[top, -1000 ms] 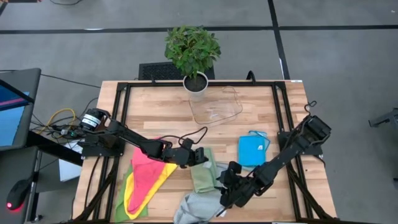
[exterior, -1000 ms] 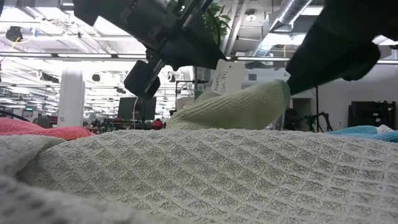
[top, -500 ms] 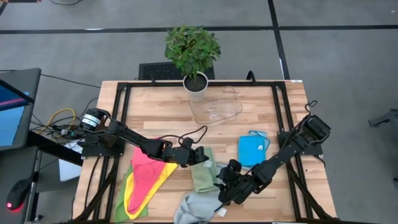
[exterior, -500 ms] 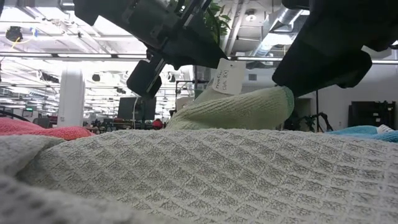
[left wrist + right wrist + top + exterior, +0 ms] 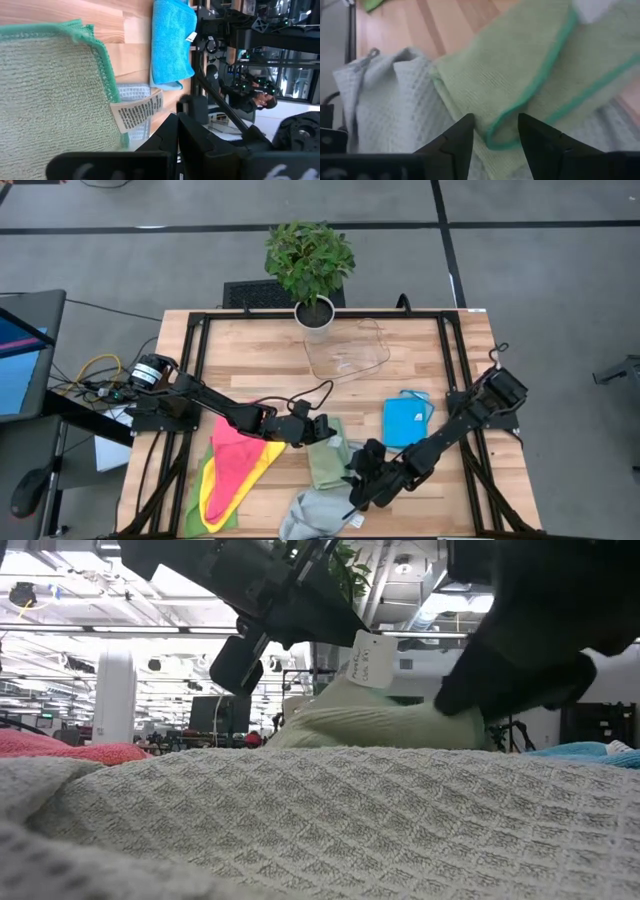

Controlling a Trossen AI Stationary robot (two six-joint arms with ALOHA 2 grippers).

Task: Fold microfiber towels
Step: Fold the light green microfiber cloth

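At lower centre, the right tool [image 5: 352,480], fingers apart, straddles the ribbed green towel [image 5: 325,465]; the left tool [image 5: 322,429] hovers, shut and empty, near its tag.

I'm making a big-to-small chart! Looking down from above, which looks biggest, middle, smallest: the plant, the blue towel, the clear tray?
1. Plant, widest with its leaves.
2. Clear tray, a little smaller.
3. Blue towel, smallest.
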